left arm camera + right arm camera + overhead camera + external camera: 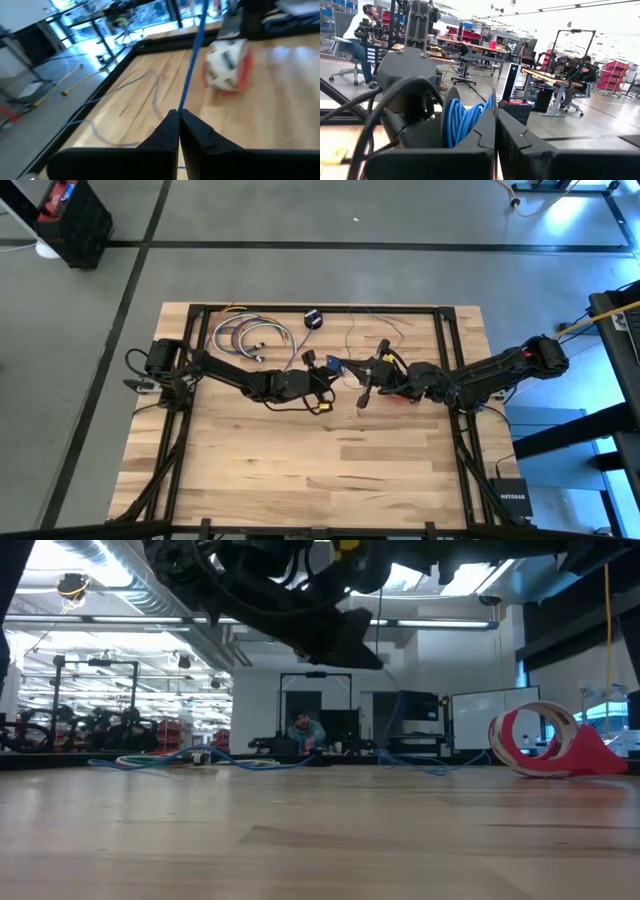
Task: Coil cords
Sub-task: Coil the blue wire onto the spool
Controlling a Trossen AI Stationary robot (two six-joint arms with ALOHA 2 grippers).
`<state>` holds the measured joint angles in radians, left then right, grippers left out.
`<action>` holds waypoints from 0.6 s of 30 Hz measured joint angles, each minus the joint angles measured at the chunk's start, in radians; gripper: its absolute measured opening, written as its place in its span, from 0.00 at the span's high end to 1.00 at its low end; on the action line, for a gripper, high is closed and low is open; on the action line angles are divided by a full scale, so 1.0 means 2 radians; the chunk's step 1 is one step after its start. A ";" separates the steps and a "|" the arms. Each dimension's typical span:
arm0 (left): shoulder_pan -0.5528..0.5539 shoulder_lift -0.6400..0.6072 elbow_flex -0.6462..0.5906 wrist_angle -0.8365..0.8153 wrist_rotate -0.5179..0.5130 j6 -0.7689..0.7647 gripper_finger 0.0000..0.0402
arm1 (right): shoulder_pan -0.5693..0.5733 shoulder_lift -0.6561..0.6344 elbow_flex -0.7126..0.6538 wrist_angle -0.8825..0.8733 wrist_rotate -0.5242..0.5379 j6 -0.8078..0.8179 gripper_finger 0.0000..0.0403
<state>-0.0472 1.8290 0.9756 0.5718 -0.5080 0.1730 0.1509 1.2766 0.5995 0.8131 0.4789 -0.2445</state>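
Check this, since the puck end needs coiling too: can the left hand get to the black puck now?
Probably not yet. The left hand is shut on the blue cord; it would have to let go first. Otherwise the black puck lies uncovered nearby.

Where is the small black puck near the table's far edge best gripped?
Probably across its round rim, straight down from above: the puck sits low on the table, apart from the coiled cords, leaving its sides free.

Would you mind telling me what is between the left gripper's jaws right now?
The left gripper has its jaws shut on a thin blue cord, which runs up and away over the wooden table. The pinched stretch of cord is hidden between the fingers.
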 joint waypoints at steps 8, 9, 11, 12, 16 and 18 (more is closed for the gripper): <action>0.001 -0.026 0.000 -0.064 -0.064 0.006 1.00 | 0.000 0.001 0.000 -0.007 0.000 -0.009 0.99; 0.001 -0.033 0.000 -0.073 -0.068 0.005 1.00 | 0.000 0.001 0.000 -0.009 0.001 -0.009 0.99; 0.000 -0.047 0.000 -0.095 -0.071 0.003 1.00 | 0.000 0.000 0.000 -0.017 0.000 -0.009 0.99; 0.000 -0.055 0.000 -0.109 -0.073 -0.001 1.00 | 0.000 0.000 0.000 -0.022 0.000 -0.009 0.99; 0.000 -0.088 0.000 -0.178 -0.079 -0.022 1.00 | 0.000 0.000 0.000 -0.048 -0.001 -0.013 0.99; 0.001 -0.105 0.000 -0.209 -0.080 -0.035 1.00 | 0.000 0.001 0.000 -0.064 -0.001 -0.021 0.99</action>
<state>-0.0456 1.6193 0.9752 0.1529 -0.6671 0.1039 0.1505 1.2781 0.5995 0.6856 0.4771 -0.2872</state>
